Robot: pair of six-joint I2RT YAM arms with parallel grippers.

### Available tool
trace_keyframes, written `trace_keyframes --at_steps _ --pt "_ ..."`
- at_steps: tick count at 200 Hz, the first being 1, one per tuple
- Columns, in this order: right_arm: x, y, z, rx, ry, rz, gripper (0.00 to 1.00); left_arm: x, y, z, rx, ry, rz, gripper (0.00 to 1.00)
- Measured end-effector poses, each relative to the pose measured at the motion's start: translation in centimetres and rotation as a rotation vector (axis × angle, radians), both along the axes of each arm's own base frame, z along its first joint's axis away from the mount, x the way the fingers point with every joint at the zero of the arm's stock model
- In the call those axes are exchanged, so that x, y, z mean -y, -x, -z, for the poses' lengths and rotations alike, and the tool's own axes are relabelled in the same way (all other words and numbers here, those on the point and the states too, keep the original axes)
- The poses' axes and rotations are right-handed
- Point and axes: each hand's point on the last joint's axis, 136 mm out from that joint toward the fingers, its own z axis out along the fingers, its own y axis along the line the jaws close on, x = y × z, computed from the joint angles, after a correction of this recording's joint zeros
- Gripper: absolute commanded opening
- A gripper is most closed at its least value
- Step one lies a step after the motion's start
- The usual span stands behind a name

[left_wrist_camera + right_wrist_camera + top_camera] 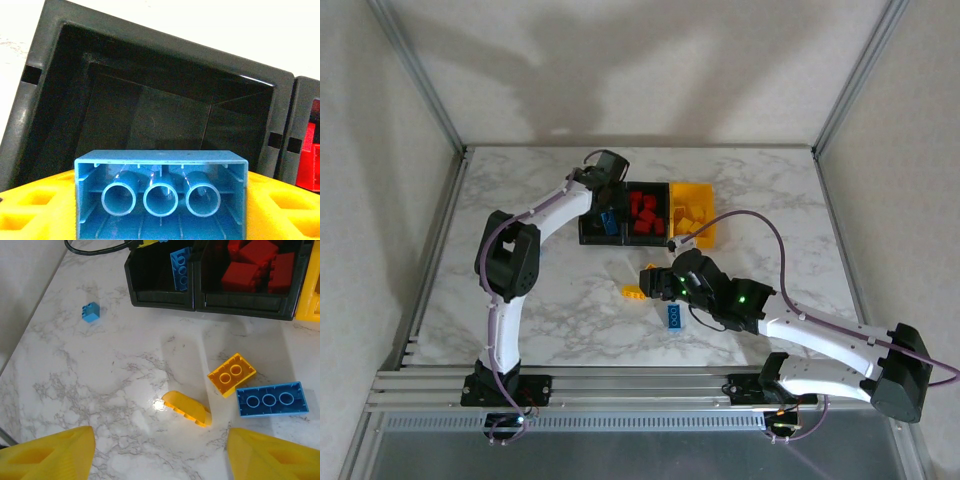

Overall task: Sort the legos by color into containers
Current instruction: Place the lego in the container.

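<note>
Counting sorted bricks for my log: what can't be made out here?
Left black bin floor: top view, left arm covers part; left wrist view, blue brick blocks part.
Red bricks: right wrist view, top edge cuts them.
Yellow bin contents: right wrist view, right edge cuts it; top view, too small.

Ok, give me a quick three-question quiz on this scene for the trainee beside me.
1. True or false: the middle bin holds red bricks.
2. The brick in the left gripper is: A red, B blue, C yellow.
3. In the right wrist view, how many loose bricks lie on the table?
Key: 1 true; 2 B; 3 four.
</note>
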Motion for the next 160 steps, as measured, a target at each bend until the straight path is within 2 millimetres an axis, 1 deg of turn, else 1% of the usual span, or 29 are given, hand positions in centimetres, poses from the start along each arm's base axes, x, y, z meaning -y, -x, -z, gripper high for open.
trace_keyframes --at_steps 13,24,50,68,90,137,151,160 --pt "0.0 0.0 0.0 0.0 0.0 0.0 0.7 0.0 0.0 0.0 0.0 0.0 0.0 0.67" --pt "0.0 0.0 0.0 -0.001 -0.001 0.001 0.7 0.0 0.0 0.1 -0.001 -0.001 0.0 0.69" --pt "0.0 0.0 0.0 -0.002 -0.002 0.003 0.7 -0.3 0.2 0.4 -0.008 -0.005 -0.005 0.7" --pt "0.0 0.0 0.1 -0.003 -0.001 0.002 0.7 -0.7 0.2 0.5 -0.008 -0.004 -0.012 0.76" --pt "0.0 0.0 0.2 -0.004 0.0 0.002 0.7 -0.9 0.6 0.1 -0.002 0.001 -0.014 0.78" --pt "0.0 0.0 0.2 -0.004 0.0 0.002 0.7 -1.0 0.8 -0.3 0.002 0.004 -0.014 0.77" --pt "0.0 0.0 0.2 -0.004 0.0 0.002 0.7 -1.1 1.1 -1.0 0.01 0.01 -0.012 0.77" --pt "0.0 0.0 0.2 -0.004 0.0 0.002 0.7 -1.1 1.3 -1.8 0.02 0.016 -0.011 0.77"
